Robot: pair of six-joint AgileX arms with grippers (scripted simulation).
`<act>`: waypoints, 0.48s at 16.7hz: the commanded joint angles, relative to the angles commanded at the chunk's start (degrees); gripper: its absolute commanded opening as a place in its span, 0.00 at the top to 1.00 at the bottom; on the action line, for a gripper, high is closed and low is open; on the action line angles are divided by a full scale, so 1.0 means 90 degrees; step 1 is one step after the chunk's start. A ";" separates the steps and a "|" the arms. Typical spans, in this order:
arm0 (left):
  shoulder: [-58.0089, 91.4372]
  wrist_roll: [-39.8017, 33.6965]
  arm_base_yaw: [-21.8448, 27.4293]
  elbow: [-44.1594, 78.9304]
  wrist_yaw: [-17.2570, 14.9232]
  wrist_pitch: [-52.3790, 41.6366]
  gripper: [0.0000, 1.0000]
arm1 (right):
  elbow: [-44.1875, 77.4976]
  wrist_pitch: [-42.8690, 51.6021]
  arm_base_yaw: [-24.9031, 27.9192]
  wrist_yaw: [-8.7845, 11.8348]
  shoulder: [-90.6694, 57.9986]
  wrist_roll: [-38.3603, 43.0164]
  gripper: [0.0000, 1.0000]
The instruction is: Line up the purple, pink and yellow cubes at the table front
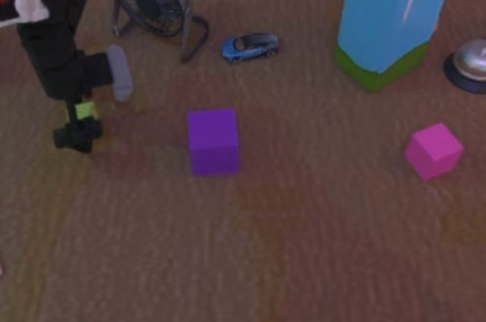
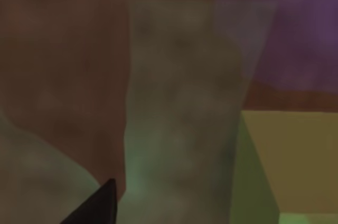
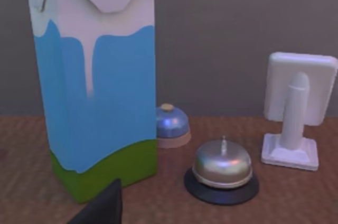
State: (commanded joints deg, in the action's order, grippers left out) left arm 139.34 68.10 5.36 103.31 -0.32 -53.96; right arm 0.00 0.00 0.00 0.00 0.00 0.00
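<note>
The small yellow cube (image 1: 86, 110) sits at the table's far left, right under my left gripper (image 1: 79, 129). In the left wrist view the yellow cube (image 2: 296, 160) fills the near corner. One dark fingertip (image 2: 101, 203) shows well apart from it, so my left gripper (image 2: 214, 218) is open. The large purple cube (image 1: 213, 140) rests left of the middle, and its purple face (image 2: 285, 28) lies beyond the yellow one. The pink cube (image 1: 433, 150) lies at the right. My right gripper (image 3: 150, 218) is parked off the top view, open, with one fingertip (image 3: 108, 205) showing.
Along the back stand a black desk fan (image 1: 156, 3), a small blue toy car (image 1: 250, 46), a tall blue and white milk carton (image 1: 391, 14) and a metal call bell (image 1: 469, 64). A white stand (image 3: 297, 110) is beyond the bell. The brown table (image 1: 304, 261) stretches forward.
</note>
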 joint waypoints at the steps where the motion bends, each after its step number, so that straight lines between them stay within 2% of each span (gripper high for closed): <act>1: 0.0000 0.0000 0.0000 0.0000 0.0000 0.0000 0.00 | 0.0000 0.0000 0.0000 0.0000 0.0000 0.0000 0.00; 8: 0.0000 0.0000 0.0000 0.0000 0.0000 0.0000 0.53 | 0.0000 0.0000 0.0000 0.0000 0.0000 0.0000 0.00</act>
State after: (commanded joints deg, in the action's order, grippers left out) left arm 139.34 68.10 5.36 103.31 -0.32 -53.96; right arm 0.00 0.00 0.00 0.00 0.00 0.00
